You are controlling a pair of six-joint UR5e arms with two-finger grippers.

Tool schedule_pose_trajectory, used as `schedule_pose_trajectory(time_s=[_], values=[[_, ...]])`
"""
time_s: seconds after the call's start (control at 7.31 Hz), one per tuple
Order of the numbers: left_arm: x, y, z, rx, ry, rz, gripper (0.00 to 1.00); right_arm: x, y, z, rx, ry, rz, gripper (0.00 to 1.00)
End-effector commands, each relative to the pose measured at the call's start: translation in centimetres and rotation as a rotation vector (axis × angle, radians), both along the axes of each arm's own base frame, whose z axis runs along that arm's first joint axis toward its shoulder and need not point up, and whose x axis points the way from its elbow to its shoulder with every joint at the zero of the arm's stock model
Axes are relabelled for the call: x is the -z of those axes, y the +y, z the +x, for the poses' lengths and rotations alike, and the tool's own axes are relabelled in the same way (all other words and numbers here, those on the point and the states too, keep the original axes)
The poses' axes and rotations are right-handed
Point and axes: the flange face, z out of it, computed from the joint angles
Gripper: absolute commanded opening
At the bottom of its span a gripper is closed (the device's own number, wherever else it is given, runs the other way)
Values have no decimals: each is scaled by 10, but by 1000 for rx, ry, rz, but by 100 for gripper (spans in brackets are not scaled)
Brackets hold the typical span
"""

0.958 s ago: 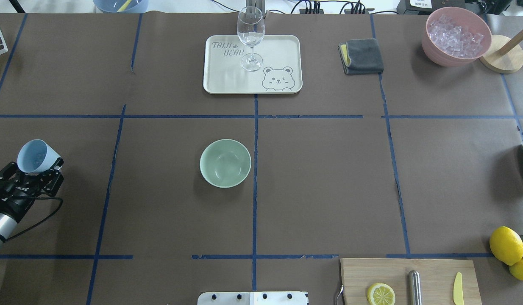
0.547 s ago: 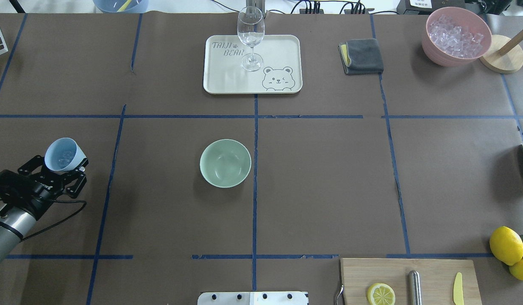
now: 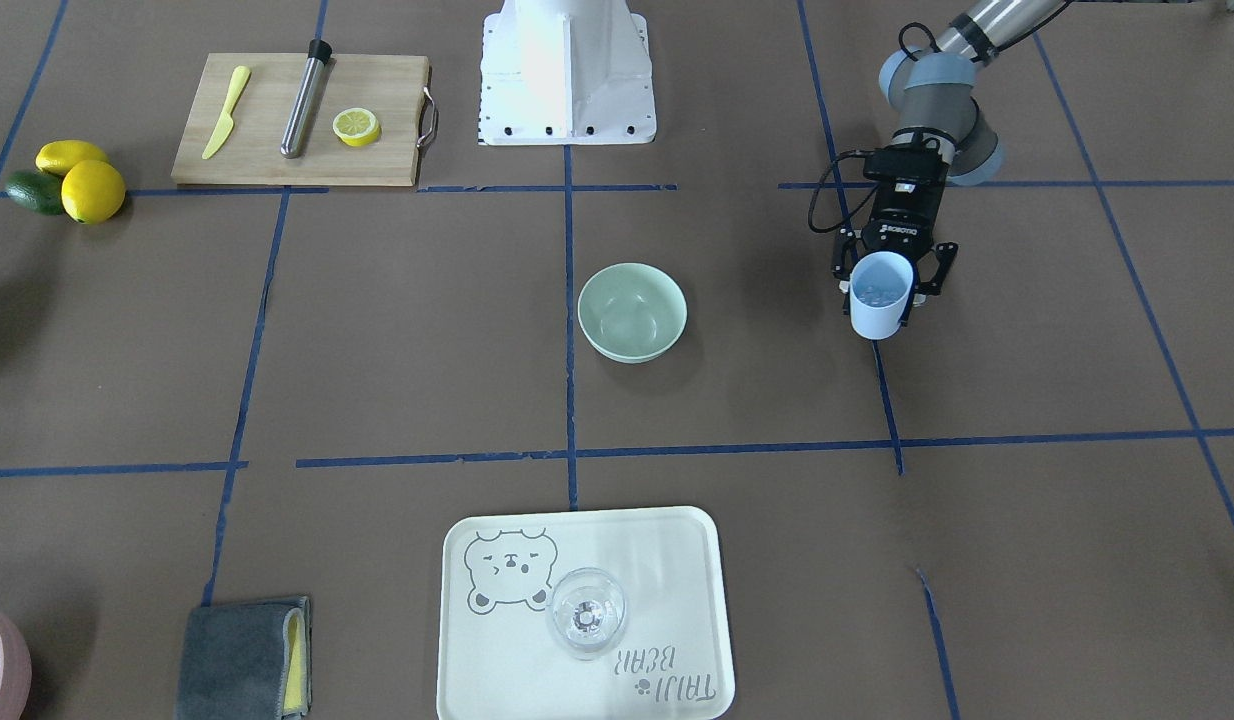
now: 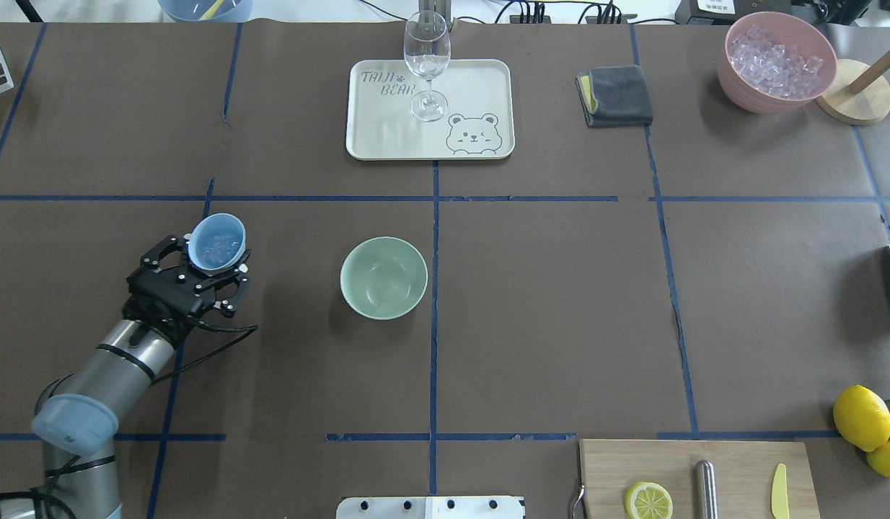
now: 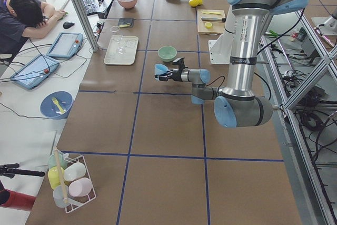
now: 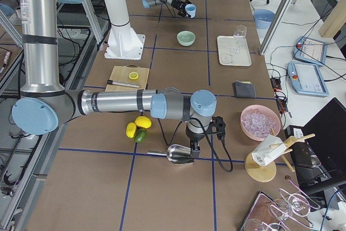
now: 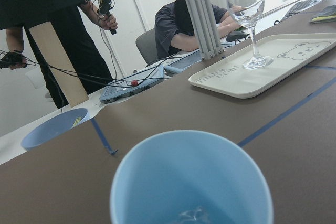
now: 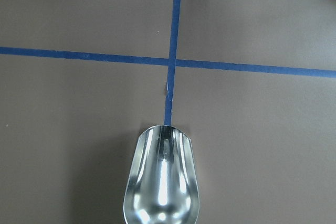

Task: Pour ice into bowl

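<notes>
Left gripper [image 3: 883, 288] gripped the light blue tapered cup [image 3: 879, 318], upright, small clear ice cubes [image 3: 880, 292] sitting inside, and it hung well apart from the round pale mint-green bowl [image 3: 632, 311].

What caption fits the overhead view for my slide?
Left claw holds a blue cup of ice, apart from the empty green bowl; nothing poured yet.

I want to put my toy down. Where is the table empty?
Bare: the big square right of the bowl, between cloth and cutting board; also the corner left of the tray. Crowded: around the pink tub and lemons, and where the left claw holds a cup.
</notes>
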Motion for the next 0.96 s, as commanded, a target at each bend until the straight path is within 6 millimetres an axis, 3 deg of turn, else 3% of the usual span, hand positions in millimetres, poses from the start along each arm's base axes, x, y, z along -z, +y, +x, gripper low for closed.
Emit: schedule_pose_trajectory(time_s=[0.0, 0.27, 0.82], values=[[74, -16, 60, -3, -74, -15, 0, 0, 1, 9, -19, 0, -1, 100], [114, -16, 70, -15, -317, 90, 0, 1, 2, 15, -32, 0, 0, 100], [115, -19, 63, 42, -752, 286, 0, 0, 3, 18, -45, 2, -8, 100]])
